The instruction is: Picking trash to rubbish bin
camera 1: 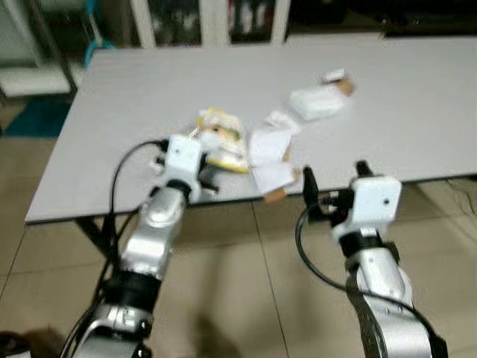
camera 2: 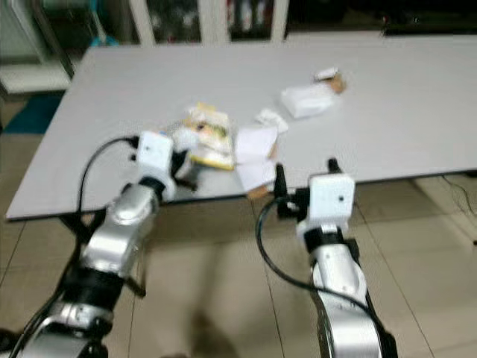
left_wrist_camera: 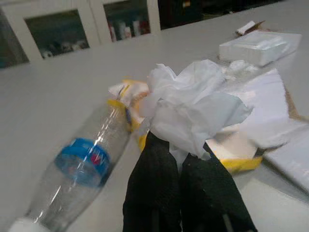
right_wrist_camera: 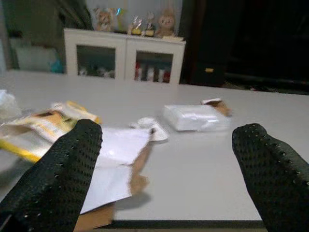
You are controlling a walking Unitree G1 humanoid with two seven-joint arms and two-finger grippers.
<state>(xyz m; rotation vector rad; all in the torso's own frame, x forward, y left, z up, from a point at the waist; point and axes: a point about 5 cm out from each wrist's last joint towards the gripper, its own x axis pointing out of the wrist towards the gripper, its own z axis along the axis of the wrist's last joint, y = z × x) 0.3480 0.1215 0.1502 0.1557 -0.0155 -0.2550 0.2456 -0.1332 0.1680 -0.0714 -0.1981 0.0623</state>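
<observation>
My left gripper point(left_wrist_camera: 178, 151) is shut on a crumpled white tissue point(left_wrist_camera: 193, 106) just over the front edge of the grey table point(camera 1: 417, 97). Beside it lie a clear plastic bottle point(left_wrist_camera: 82, 164) with a blue label and a yellow wrapper point(camera 1: 223, 139). White paper sheets on brown cardboard point(camera 1: 270, 153) lie to the right of these. A white packet point(camera 1: 317, 102) and a small scrap point(camera 1: 337, 77) sit farther back. My right gripper point(camera 1: 335, 180) stands open in front of the table's edge, near the paper, with nothing between its fingers point(right_wrist_camera: 63, 179).
White cabinets point(right_wrist_camera: 123, 58) with glass doors stand behind the table. Tiled floor point(camera 1: 246, 276) lies below my arms. A black table leg point(camera 1: 93, 235) slants down under the left front corner.
</observation>
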